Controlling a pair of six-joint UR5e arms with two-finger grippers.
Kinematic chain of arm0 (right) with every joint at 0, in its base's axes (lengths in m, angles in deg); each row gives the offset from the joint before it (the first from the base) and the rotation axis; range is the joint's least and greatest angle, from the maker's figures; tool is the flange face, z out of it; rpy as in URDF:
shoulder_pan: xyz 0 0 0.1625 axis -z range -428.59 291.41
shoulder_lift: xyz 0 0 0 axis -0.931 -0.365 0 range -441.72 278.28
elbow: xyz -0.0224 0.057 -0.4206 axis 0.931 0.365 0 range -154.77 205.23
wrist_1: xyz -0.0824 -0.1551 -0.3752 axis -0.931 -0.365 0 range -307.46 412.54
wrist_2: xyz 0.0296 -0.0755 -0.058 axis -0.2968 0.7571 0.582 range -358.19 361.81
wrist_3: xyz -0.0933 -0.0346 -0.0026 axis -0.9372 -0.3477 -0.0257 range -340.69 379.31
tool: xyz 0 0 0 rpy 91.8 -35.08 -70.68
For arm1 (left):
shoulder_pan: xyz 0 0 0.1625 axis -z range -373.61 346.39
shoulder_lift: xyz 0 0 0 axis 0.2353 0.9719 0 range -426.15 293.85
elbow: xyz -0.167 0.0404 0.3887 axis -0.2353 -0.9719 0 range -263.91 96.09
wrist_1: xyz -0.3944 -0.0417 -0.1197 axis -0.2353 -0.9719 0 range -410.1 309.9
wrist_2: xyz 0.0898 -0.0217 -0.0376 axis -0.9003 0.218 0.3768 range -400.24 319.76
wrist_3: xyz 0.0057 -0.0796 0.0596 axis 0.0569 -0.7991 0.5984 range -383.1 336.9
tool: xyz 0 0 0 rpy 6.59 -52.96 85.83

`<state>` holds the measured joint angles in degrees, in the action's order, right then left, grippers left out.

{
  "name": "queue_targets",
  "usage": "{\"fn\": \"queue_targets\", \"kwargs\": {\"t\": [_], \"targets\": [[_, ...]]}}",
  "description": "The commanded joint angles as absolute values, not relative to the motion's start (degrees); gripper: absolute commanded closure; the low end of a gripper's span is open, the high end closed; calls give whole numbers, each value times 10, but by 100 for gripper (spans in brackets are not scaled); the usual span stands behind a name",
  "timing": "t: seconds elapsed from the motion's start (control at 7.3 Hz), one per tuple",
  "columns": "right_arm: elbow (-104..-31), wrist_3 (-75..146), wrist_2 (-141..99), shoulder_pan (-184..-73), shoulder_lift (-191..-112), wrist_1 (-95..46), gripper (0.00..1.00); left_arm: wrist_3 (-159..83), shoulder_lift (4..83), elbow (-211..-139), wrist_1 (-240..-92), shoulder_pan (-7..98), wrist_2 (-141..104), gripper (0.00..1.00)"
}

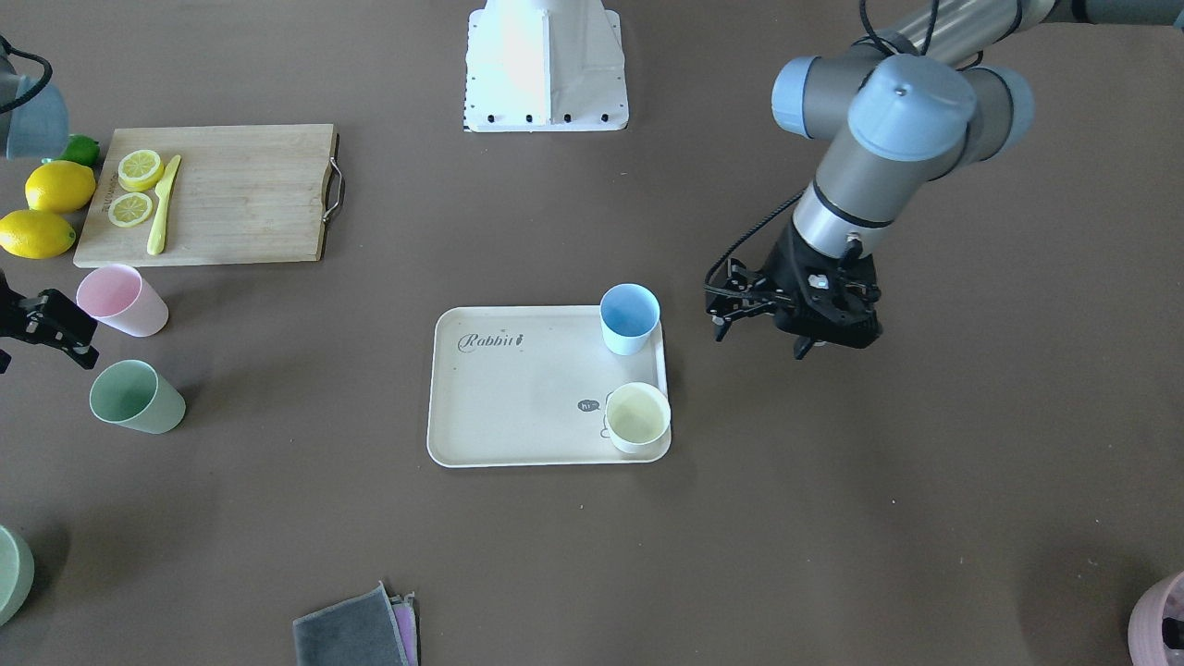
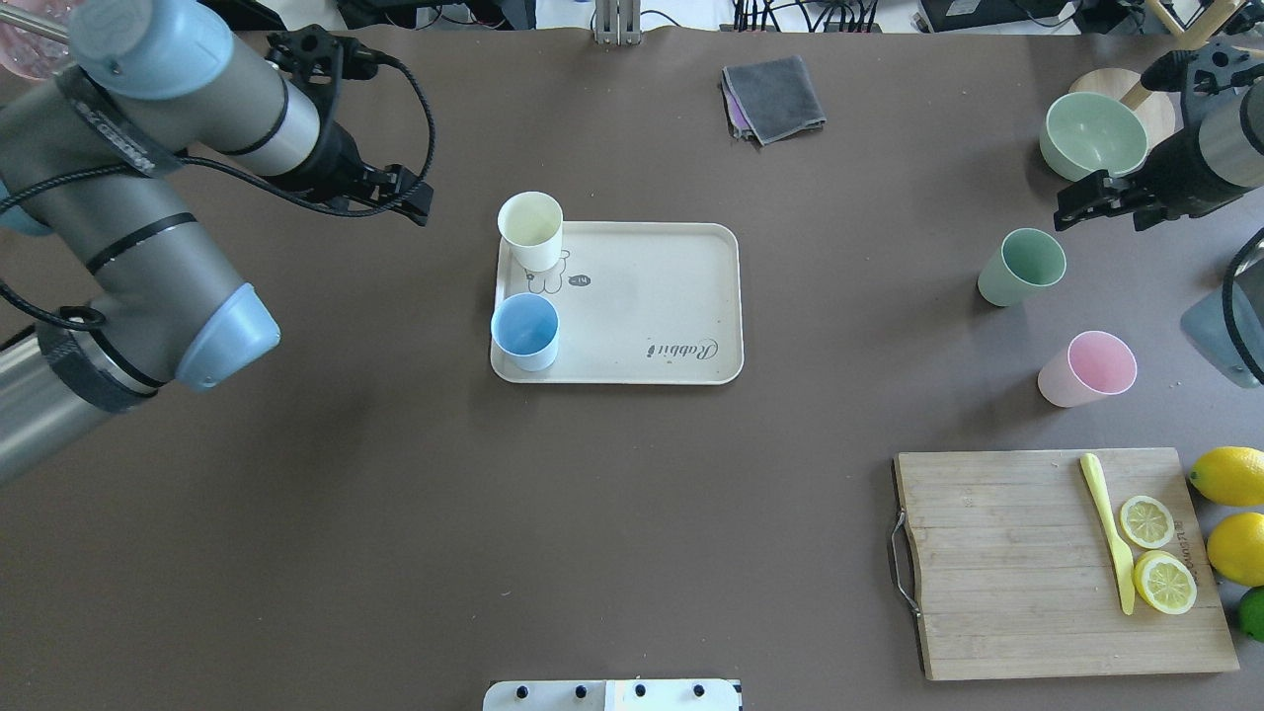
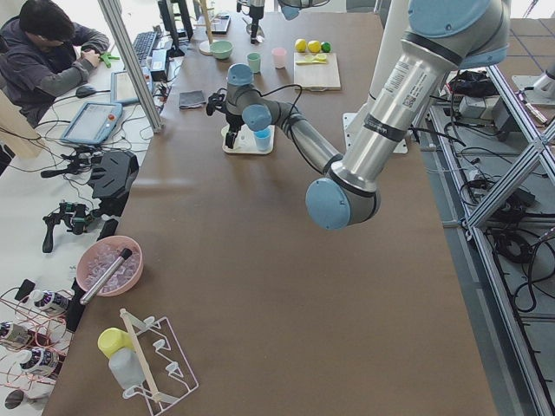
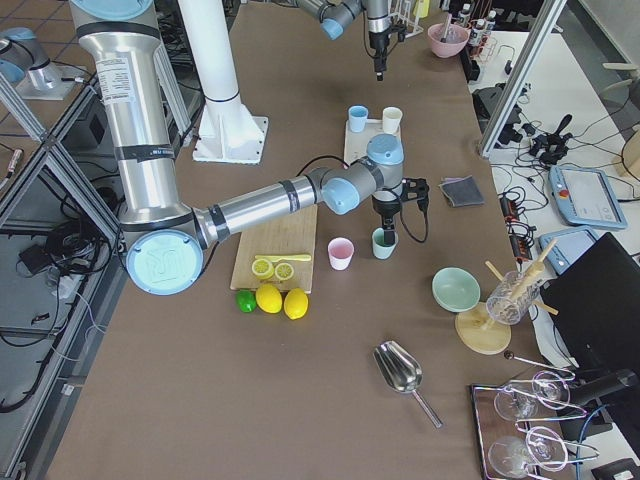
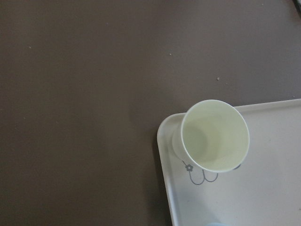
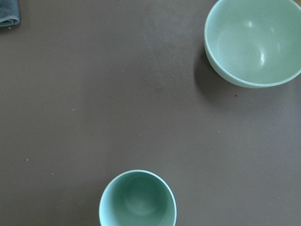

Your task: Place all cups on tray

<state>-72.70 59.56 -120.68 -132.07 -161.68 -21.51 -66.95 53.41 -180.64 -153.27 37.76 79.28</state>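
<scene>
The cream tray (image 2: 642, 306) lies mid-table, also in the front view (image 1: 518, 407). The cream-yellow cup (image 2: 530, 229) and the light blue cup (image 2: 525, 331) stand upright on its left edge. The sage green cup (image 2: 1022, 265) and the pink cup (image 2: 1086, 368) stand on the table far to the right. My left gripper (image 2: 420, 207) is open and empty, hovering left of the yellow cup (image 5: 214, 136). My right gripper (image 2: 1065, 212) looks open and empty, just beyond the green cup (image 6: 137, 200). No fingers show in either wrist view.
A green bowl (image 2: 1094, 133) sits behind the green cup. A wooden cutting board (image 2: 1027, 563) with lemon slices and a yellow knife lies front right, whole lemons (image 2: 1229, 474) beside it. A grey cloth (image 2: 775, 97) lies at the far edge.
</scene>
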Motion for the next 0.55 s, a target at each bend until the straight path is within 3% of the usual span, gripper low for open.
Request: {"fn": "queue_targets", "kwargs": {"t": [0.0, 0.41], "targets": [[-684, 595, -1188, -1293, -1598, -209, 20, -584, 499, -1809, -1530, 423, 817, 2], [-669, 595, -1177, -1280, -1605, -203, 45, -583, 499, -1806, -1530, 424, 810, 2]]}}
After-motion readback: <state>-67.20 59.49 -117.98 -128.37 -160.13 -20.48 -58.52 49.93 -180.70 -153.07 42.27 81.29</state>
